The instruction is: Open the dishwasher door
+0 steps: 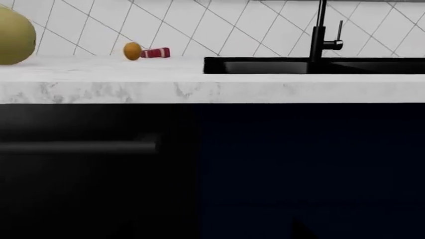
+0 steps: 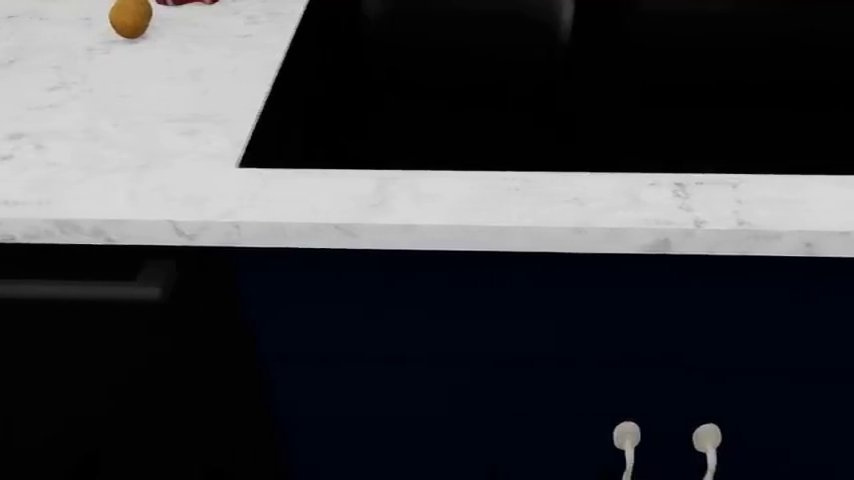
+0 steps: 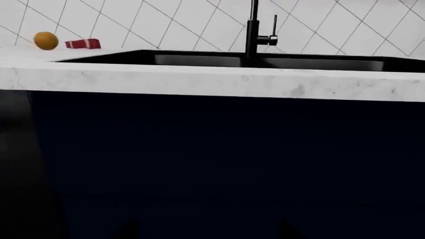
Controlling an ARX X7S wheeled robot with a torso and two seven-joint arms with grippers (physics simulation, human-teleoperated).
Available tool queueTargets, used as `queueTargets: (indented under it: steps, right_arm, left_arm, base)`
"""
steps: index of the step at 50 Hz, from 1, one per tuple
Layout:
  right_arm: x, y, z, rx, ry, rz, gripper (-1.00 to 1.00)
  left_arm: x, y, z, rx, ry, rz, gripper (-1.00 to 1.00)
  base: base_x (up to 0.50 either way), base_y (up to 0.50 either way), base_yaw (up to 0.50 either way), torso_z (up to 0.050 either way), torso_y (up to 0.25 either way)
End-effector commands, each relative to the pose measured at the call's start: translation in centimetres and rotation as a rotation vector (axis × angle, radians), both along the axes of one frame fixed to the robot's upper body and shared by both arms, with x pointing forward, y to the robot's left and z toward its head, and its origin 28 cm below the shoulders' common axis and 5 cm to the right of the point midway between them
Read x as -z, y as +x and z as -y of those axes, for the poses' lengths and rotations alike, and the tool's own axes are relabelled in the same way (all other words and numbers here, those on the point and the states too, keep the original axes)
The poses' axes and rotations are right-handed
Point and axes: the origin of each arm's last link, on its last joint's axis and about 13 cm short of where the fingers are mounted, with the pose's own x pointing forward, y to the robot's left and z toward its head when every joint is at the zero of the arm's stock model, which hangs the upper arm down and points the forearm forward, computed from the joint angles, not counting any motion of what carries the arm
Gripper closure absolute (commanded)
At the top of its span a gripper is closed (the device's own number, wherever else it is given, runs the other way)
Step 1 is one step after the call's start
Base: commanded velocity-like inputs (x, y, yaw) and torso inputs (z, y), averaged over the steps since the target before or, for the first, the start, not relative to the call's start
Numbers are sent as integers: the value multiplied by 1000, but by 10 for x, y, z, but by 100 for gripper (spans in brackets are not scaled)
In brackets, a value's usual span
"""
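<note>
Head view: looks down on the front of a kitchen unit, with neither arm in the picture.
Left gripper: not visible in any view, so whether it is wide, narrow or holding something cannot be told.
Right gripper: likewise out of sight; its state cannot be told.
Dishwasher door (image 1: 93, 169): black panel at the near left, under the bench edge, standing flush with the fronts beside it and looking closed.
Bar handle (image 1: 79, 146): long dark horizontal bar across the upper part of that door; its right end shows in the left wrist view and again at the left edge of the head view (image 2: 87, 289).
Navy cabinet front (image 2: 534, 350): directly right of the dishwasher door, below the sink, filling most of the right wrist view (image 3: 226, 159).
White handles (image 2: 627, 445): two small pale knobs side by side, low on the navy front toward the right.
Bench (image 2: 120, 120): white marbled top running over the door and the cabinet.
Sink basin (image 2: 561, 90): black rectangle sunk into the bench, right of the dishwasher.
Tap (image 1: 320, 35): black and upright, at the far edge of the basin.
Orange fruit (image 1: 132, 51): on the bench at the far left, close to the tiled wall.
Red packet (image 1: 155, 53): just right of the fruit.
Large yellow-green round object (image 1: 15, 36): on the bench at the far left, cut off by the frame.
Tiled wall (image 1: 199, 20): white diagonal tiles behind everything.
</note>
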Motion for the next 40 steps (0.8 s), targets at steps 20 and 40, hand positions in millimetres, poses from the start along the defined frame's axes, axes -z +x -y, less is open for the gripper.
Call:
queueTargets:
  steps: [20, 40]
  right_arm:
    - [0, -1, 0, -8, 7, -6, -100]
    - [0, -2, 0, -9, 40, -5, -100]
  left_arm:
    - [2, 0, -1, -5, 5, 7, -100]
    - [1, 1, 0, -2, -14, 10, -100]
  base:
    - [0, 500, 0, 0, 0]
    - [0, 347, 0, 0, 0]
